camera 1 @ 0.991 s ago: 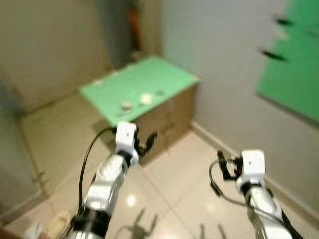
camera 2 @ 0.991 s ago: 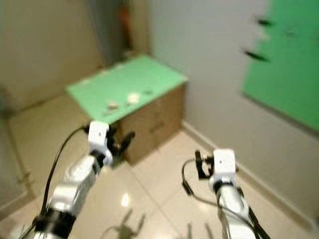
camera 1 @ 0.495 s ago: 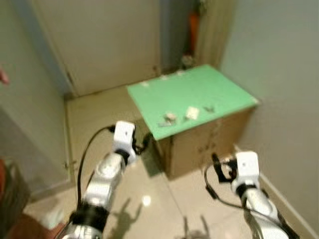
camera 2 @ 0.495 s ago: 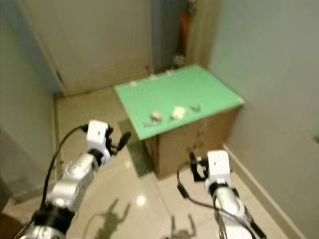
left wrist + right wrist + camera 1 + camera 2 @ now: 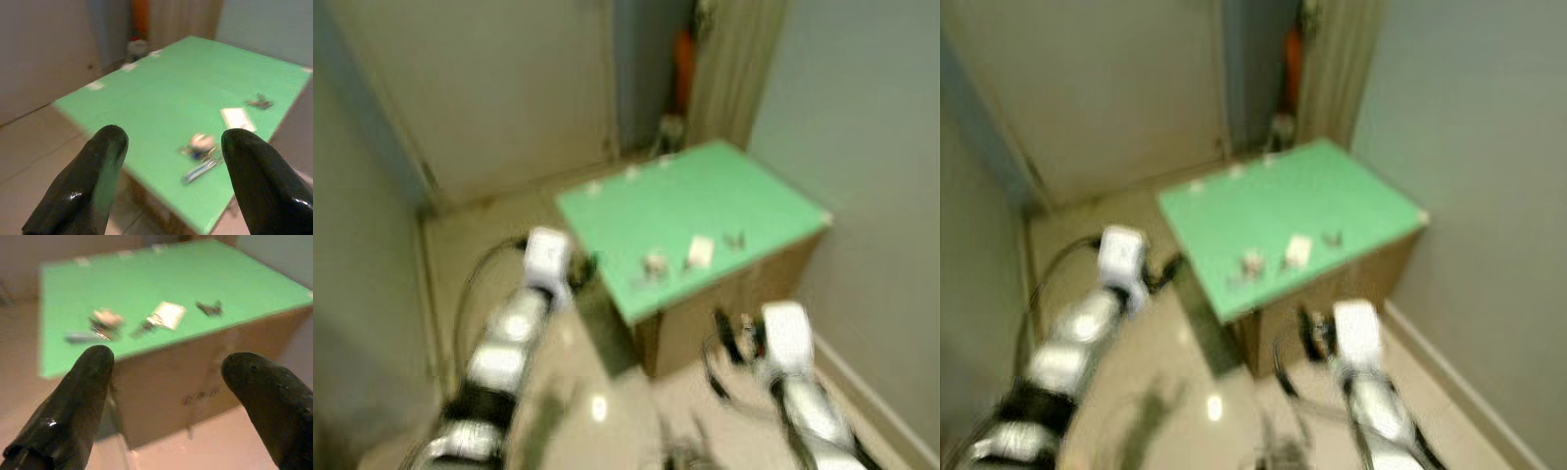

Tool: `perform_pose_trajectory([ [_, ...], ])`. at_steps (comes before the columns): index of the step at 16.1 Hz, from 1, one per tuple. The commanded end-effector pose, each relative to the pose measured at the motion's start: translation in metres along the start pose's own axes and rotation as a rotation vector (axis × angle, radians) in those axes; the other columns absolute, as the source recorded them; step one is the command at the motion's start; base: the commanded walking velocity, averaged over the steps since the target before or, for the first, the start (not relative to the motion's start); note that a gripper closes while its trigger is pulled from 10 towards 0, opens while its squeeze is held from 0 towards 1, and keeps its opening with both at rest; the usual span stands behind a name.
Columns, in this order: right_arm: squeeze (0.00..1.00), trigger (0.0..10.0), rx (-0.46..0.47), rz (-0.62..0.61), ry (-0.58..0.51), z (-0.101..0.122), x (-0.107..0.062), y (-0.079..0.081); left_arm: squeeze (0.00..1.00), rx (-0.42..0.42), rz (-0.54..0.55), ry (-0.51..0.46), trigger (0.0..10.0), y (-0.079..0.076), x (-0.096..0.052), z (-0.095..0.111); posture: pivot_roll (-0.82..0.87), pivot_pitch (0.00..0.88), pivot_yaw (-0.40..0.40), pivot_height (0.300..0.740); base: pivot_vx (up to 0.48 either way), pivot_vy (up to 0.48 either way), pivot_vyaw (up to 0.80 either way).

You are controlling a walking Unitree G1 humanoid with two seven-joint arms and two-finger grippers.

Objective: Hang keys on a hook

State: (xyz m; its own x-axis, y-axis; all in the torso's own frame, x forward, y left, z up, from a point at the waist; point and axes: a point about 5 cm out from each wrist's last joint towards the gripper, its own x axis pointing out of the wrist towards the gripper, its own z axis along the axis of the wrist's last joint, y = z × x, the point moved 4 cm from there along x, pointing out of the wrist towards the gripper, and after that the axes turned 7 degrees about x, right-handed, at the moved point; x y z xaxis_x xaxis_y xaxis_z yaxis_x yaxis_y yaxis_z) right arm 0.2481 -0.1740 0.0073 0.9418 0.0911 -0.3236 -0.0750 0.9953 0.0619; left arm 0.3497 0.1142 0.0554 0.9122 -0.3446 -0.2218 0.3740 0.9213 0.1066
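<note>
A cardboard box with a green top (image 5: 705,196) stands ahead against the right wall. On the top lie a bunch of keys with a pale fob (image 5: 199,144), a white tag (image 5: 236,117) and a small dark key bunch (image 5: 259,102), all blurred. In the right wrist view they are the fob bunch (image 5: 105,319), the tag (image 5: 167,313) and the dark bunch (image 5: 210,308). My left gripper (image 5: 173,137) is open and empty, held short of the box's near left corner. My right gripper (image 5: 168,360) is open and empty, facing the box's front side.
A pale door (image 5: 489,88) fills the back left. An orange object (image 5: 682,59) stands in the far corner behind the box. A grey wall (image 5: 862,127) runs along the right with a skirting at its foot. Glossy tiled floor (image 5: 597,406) lies between me and the box.
The camera has swung left and moved closer, so the box now sits at centre and the green wall board has left the picture. Both arms have moved, grippers open.
</note>
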Motion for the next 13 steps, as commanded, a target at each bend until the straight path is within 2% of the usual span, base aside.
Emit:
perform_pose_trajectory([
  [1, 0.00, 10.0, 0.003, 0.015, -0.026, 0.006, 0.000, 0.005, 0.00, 0.026, 0.021, -0.006, 10.0, 0.012, -0.002, 0.003, -0.17, 0.006, 0.044, 0.722, 0.480, 0.000, -0.52],
  [3, 0.00, 10.0, 0.017, 0.000, -0.017, 0.001, -0.004, 0.002, 0.00, 0.030, 0.019, 0.000, 10.0, 0.014, -0.004, 0.000, -0.17, 0.016, 0.047, 0.722, 0.480, 0.000, -0.52],
  [4, 0.00, 10.0, 0.016, -0.014, -0.044, 0.005, -0.004, 0.002, 0.00, 0.035, 0.017, 0.001, 10.0, 0.014, -0.004, 0.000, -0.17, 0.018, 0.048, 0.713, 0.480, 0.000, 0.00],
  [8, 0.00, 10.0, 0.010, -0.002, -0.039, 0.006, -0.002, 0.005, 0.00, 0.064, -0.007, 0.006, 10.0, 0.013, -0.005, -0.002, -0.15, 0.029, 0.046, 0.713, 0.480, 0.000, 0.00],
  [9, 0.00, 10.0, 0.009, 0.001, -0.035, 0.005, -0.002, 0.006, 0.00, 0.098, -0.039, -0.007, 10.0, 0.008, -0.005, -0.001, -0.15, 0.033, 0.041, 0.713, 0.480, 0.000, 0.00],
  [10, 0.00, 10.0, 0.009, 0.003, -0.029, 0.004, -0.003, 0.006, 0.00, 0.170, -0.089, -0.010, 10.0, -0.005, -0.006, -0.003, -0.14, 0.036, 0.037, 0.713, 0.446, 0.000, 0.00],
  [11, 0.00, 10.0, 0.007, 0.008, -0.027, 0.004, -0.002, 0.006, 0.00, 0.203, -0.119, 0.000, 10.0, -0.016, -0.006, -0.007, -0.14, 0.039, 0.038, 0.713, 0.000, 0.000, 0.00],
  [12, 0.00, 10.0, -0.004, 0.007, -0.009, 0.001, -0.001, 0.005, 0.00, 0.195, -0.151, 0.014, 10.0, -0.026, -0.007, -0.012, -0.15, 0.036, 0.036, 0.713, 0.000, 0.000, 0.00],
  [13, 0.00, 10.0, 0.035, 0.008, -0.009, -0.001, 0.000, 0.004, 0.00, 0.156, -0.162, 0.001, 10.0, -0.030, -0.008, -0.012, -0.15, 0.036, 0.030, 0.705, 0.000, 0.000, -0.46],
])
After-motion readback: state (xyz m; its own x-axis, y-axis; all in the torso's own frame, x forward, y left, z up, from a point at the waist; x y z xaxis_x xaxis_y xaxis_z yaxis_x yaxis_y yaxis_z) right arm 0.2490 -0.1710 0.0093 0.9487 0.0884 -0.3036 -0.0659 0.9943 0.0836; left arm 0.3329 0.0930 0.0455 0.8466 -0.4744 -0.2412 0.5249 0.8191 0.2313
